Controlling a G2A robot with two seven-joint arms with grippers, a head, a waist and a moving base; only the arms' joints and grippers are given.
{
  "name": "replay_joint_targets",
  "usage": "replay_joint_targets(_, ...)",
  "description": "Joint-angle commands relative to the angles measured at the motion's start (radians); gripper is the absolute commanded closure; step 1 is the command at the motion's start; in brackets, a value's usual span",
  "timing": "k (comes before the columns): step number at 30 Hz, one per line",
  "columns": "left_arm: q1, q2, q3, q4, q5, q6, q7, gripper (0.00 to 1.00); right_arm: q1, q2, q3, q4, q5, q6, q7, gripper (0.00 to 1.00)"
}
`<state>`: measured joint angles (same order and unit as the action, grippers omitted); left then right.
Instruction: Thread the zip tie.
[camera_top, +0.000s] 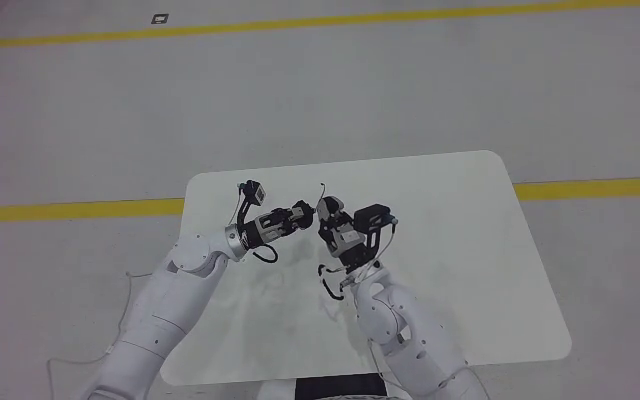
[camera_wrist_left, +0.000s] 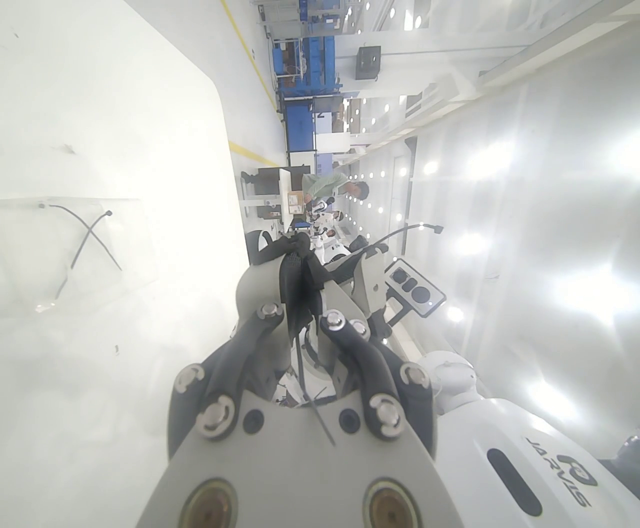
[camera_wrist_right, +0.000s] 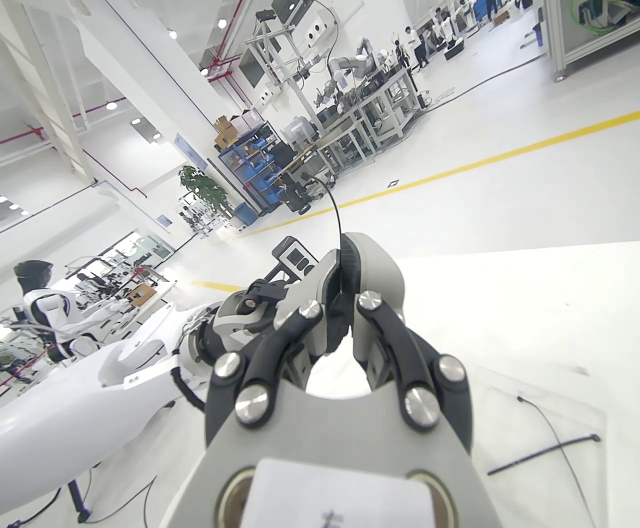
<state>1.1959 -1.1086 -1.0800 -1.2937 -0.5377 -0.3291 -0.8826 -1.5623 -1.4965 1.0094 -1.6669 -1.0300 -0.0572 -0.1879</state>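
My two grippers meet tip to tip above the middle of the white table (camera_top: 450, 250). A thin black zip tie (camera_wrist_right: 336, 210) rises in a curve out of my right gripper (camera_wrist_right: 345, 270), which is shut on it. My left gripper (camera_wrist_left: 297, 255) is shut on a black zip tie strand (camera_wrist_left: 305, 370) whose pointed tail runs back toward the wrist. From the top, the left gripper (camera_top: 303, 213) and right gripper (camera_top: 325, 212) nearly touch, and the strand (camera_top: 322, 190) sticks up between them. Whether both hold one tie cannot be told.
Two spare black zip ties (camera_wrist_left: 90, 235) lie crossed on a clear plastic sheet (camera_wrist_left: 30, 280) on the table; they also appear beside my right gripper (camera_wrist_right: 550, 440). The table's rounded far corner (camera_wrist_left: 215, 95) is close. A yellow floor line (camera_top: 320, 20) runs beyond.
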Motion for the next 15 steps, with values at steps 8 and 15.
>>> replay_joint_targets(8, 0.0, 0.0, 0.0, 0.0, 0.0, 0.0, 0.0, 1.0, 0.013, 0.0, -0.012, 0.011, 0.002, 0.008, 0.004, 1.0)
replay_joint_targets(15, 0.0, 0.0, 0.0, 0.0, 0.0, 0.0, 0.0, 1.0, 0.023, -0.001, -0.015, 0.026, 0.004, 0.02, -0.001, 1.0)
